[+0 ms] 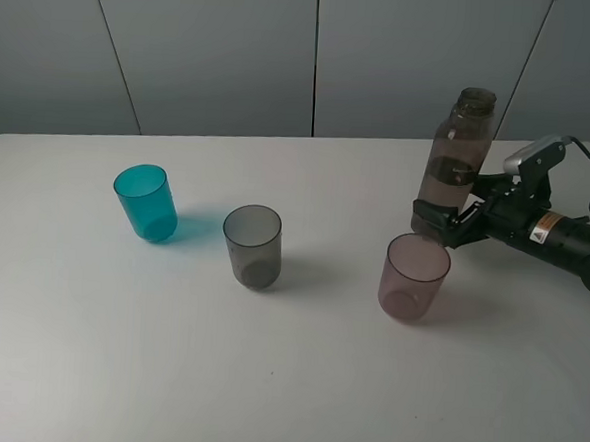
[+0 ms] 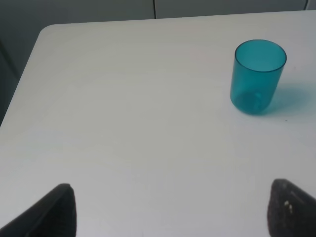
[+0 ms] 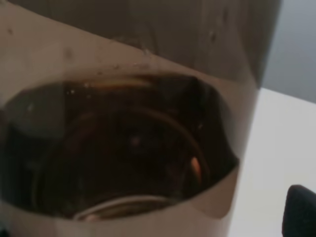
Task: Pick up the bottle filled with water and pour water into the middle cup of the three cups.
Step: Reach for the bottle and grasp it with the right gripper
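Three cups stand in a row on the bench [image 1: 295,381]: the teal cup [image 1: 144,202], the middle cup [image 1: 251,244] and the pink cup [image 1: 414,277]. From up high we see the bottle [image 1: 458,161] upright at the right end, just behind the pink cup, with water [image 1: 449,190] about halfway up. The right end effector [image 1: 445,222] reaches in low around it, likely so it can lift without tipping, and it hides the bottle's foot. The left wrist view shows the left end effector [image 2: 170,212] wide and holding nothing, with the teal cup ahead of it. In the right wrist view the blurry bottle fills nearly everything. A strip of bench shows between it and one finger [image 3: 301,212], so we think the jaws are wide and not squeezing yet.
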### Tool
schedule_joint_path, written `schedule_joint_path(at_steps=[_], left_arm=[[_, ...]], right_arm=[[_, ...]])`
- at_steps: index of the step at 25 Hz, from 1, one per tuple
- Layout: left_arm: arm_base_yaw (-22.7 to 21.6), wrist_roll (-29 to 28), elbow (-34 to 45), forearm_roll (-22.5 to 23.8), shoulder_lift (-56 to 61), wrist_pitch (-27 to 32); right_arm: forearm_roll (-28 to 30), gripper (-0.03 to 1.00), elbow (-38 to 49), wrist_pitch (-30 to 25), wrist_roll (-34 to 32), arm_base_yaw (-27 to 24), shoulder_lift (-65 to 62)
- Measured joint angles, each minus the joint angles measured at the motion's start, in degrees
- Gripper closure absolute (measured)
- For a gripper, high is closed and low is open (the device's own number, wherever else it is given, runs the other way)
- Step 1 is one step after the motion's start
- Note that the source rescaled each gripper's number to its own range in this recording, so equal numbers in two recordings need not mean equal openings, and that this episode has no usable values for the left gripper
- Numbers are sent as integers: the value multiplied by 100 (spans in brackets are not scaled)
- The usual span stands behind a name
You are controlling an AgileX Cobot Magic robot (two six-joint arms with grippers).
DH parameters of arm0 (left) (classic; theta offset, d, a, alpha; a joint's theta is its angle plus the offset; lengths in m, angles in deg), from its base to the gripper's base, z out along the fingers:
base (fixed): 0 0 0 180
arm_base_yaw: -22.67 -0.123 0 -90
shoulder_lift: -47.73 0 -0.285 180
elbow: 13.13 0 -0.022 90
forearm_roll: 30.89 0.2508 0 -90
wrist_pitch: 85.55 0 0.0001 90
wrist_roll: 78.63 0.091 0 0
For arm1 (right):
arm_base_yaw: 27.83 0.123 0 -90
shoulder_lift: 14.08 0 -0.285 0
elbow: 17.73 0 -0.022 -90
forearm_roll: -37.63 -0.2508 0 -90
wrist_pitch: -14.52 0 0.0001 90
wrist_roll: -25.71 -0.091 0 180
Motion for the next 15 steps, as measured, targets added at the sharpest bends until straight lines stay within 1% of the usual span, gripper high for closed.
schedule_joint_path(at_steps=[9, 15], left_arm=[[0, 0, 0, 0, 0, 0], [0, 0, 0, 0, 0, 0]], right_arm=[[78, -3, -112, 0, -49, 0, 12], [78, -3, -234, 0, -49, 164, 182]])
